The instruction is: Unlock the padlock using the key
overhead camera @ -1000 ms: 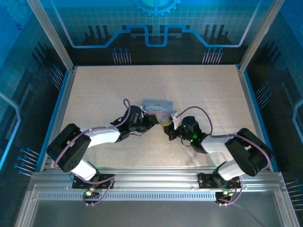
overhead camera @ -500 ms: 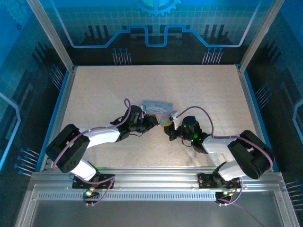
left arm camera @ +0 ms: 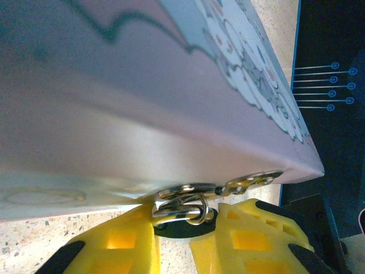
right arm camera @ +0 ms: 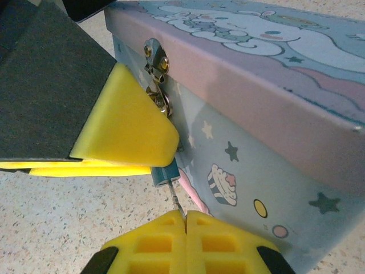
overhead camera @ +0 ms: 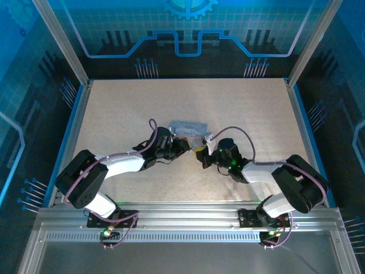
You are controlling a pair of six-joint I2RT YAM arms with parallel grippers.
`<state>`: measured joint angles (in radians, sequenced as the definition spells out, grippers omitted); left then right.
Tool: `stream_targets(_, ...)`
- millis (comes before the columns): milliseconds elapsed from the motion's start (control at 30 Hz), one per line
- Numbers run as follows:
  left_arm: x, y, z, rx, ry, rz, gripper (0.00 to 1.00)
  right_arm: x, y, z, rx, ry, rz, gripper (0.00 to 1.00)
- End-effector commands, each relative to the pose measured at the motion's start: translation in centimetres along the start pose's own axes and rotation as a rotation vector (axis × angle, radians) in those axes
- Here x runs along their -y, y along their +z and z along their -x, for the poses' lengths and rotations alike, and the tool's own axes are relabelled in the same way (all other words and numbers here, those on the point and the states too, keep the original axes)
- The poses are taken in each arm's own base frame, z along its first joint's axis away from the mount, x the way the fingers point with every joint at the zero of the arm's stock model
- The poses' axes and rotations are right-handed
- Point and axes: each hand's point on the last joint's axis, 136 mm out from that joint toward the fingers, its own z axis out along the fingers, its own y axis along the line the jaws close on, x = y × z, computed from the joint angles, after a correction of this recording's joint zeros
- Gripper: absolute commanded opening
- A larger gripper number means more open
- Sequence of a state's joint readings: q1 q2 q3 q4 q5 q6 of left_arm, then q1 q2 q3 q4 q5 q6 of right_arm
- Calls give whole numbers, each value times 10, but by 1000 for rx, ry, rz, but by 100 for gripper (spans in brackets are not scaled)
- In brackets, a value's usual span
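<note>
Padlock between left jaws, its key below between right jaws

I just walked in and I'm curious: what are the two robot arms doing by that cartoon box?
The left gripper pinches the tiny padlock hanging from the clasp of the tin. The right gripper is shut on the thin key, its tip at the padlock's bluish end. The tin is closed.
</note>
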<state>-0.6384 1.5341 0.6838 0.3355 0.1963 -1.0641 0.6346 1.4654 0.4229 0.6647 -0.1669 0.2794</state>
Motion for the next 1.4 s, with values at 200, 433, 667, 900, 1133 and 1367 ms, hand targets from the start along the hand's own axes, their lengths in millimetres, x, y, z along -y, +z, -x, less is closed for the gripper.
stream_targets(200, 14, 1, -16, -77, 38, -35, 17, -13, 8, 63, 175, -34, 47, 0)
stream_targets(433, 14, 3, -18, -85, 36, -37, 17, -23, 11, 91, 239, -15, 99, 0)
stream_targets(667, 10, 5, -21, -90, 34, -32, 17, -28, 13, 100, 251, -2, 122, 0)
stream_targets(900, 4, 7, -23, -98, 29, -21, 17, -19, 5, 69, 186, 86, 85, 0)
stream_targets(1133, -6, 7, -29, -107, 12, -12, 17, -29, -2, 42, 137, 232, 92, 0)
stream_targets(1367, -13, 9, -40, -139, 4, -3, 20, -36, -3, 11, 79, 294, 33, 0)
